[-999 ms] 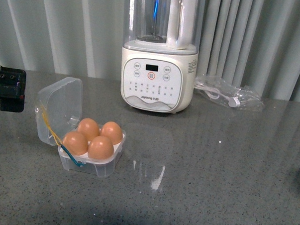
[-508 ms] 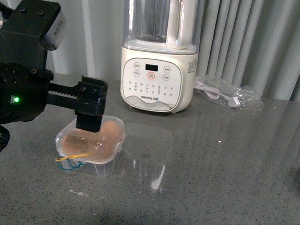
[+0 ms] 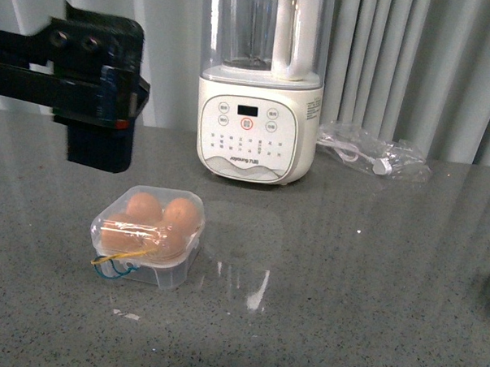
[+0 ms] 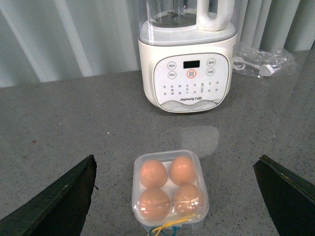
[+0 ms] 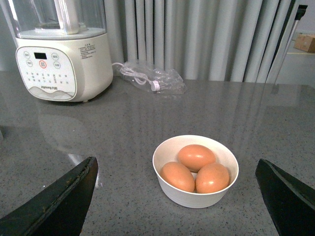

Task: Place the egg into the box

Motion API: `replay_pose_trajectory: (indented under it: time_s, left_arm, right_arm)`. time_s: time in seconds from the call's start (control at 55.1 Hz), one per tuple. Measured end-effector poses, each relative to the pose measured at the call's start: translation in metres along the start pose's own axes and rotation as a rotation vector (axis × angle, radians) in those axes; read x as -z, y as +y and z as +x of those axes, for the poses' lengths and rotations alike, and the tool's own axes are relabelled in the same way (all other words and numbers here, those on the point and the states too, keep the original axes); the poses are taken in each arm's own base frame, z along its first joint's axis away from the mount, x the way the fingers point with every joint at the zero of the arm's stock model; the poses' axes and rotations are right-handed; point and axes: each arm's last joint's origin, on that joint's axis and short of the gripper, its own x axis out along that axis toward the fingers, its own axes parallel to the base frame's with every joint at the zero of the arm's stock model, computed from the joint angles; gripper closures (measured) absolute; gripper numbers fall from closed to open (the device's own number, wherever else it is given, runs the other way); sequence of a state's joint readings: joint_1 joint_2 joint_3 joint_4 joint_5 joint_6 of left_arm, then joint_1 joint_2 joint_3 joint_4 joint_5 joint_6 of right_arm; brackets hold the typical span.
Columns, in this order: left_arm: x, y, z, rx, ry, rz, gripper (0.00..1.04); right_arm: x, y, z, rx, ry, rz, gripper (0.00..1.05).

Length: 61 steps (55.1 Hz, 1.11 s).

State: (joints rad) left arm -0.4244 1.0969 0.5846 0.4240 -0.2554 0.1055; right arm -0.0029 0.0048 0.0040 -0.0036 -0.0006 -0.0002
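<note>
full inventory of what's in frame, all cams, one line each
Box: 1, clear plastic, lid shut, on the grey counter in front of the blender, towards the robot's left.
Eggs in the box: 4, orange-brown, one per hole.
Bands: yellow and blue, at the box's near edge.
Blender: 1, cream base with clear jug, at the back of the counter.
Bagged cable: 1, white in a clear bag, beside the blender.
Bowl: 1, white, on the counter, right wrist view only.
Eggs in the bowl: 3, orange-brown.
Curtain: pale grey, behind the counter.
Left gripper: black, above the box, jaws open.
Right gripper: jaws open, near the bowl.
</note>
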Motion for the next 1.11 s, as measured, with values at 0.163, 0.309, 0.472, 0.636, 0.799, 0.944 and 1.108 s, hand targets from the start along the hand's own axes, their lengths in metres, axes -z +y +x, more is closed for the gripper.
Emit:
replay_pose_trajectory:
  time_s: [0.163, 0.309, 0.472, 0.636, 0.799, 0.944, 1.108]
  left_arm:
    - [0.0, 0.008, -0.041, -0.033, -0.016, 0.014, 0.07]
    - [0.003, 0.028, -0.075, -0.101, -0.026, 0.006, 0.07]
    - [0.008, 0.048, -0.093, -0.188, -0.021, -0.003, 0.07]
    - [0.013, 0.052, -0.096, -0.172, -0.07, -0.066, 0.18]
    - [0.044, 0.055, -0.101, -0.169, -0.067, -0.117, 0.5]
    - [0.059, 0.058, -0.105, -0.16, -0.069, -0.125, 0.73]
    - [0.075, 0.063, -0.109, -0.17, -0.066, -0.136, 1.02]
  right_arm:
    - [0.0, 0.0, 0.0, 0.0, 0.0, 0.0, 0.07]
    - [0.0, 0.0, 0.0, 0.0, 0.0, 0.0, 0.07]
    - [0.0, 0.0, 0.0, 0.0, 0.0, 0.0, 0.07]
    - [0.0, 0.0, 0.0, 0.0, 0.0, 0.0, 0.07]
    - [0.0, 0.0, 0.0, 0.0, 0.0, 0.0, 0.07]
    - [0.0, 0.0, 0.0, 0.0, 0.0, 0.0, 0.07]
    - [0.0, 0.0, 0.0, 0.0, 0.0, 0.0, 0.07]
